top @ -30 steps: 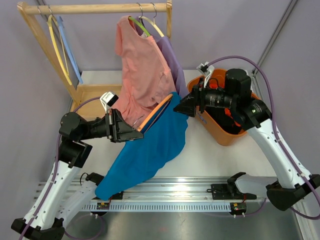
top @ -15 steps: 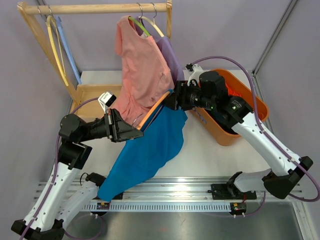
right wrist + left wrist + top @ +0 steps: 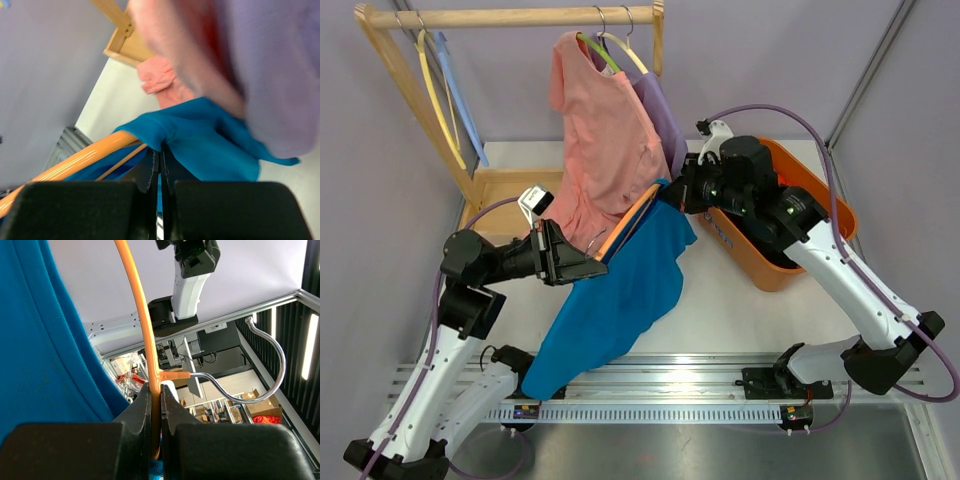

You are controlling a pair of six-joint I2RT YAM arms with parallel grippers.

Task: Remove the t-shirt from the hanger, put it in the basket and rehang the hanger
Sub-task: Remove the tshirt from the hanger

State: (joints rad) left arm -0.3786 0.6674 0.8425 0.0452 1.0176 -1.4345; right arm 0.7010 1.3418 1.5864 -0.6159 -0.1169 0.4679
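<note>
A blue t-shirt (image 3: 620,295) hangs from an orange hanger (image 3: 632,222) held tilted over the table. My left gripper (image 3: 592,258) is shut on the hanger (image 3: 150,355) just below its metal hook (image 3: 260,365). My right gripper (image 3: 670,198) is at the hanger's upper end, shut on a fold of the blue t-shirt (image 3: 200,135) where it wraps the orange hanger (image 3: 75,160). The shirt's lower part trails down to the table's front edge.
A wooden rack (image 3: 510,20) at the back carries a pink shirt (image 3: 605,130) and a purple one (image 3: 660,120) on hangers, close behind the blue one. An orange basket (image 3: 790,260) with red cloth stands right. An empty yellow hanger and a blue one hang at the rack's left.
My right gripper moved a little at the hanger's upper end and shut on the blue t-shirt. The left gripper stayed put, holding the hanger.
</note>
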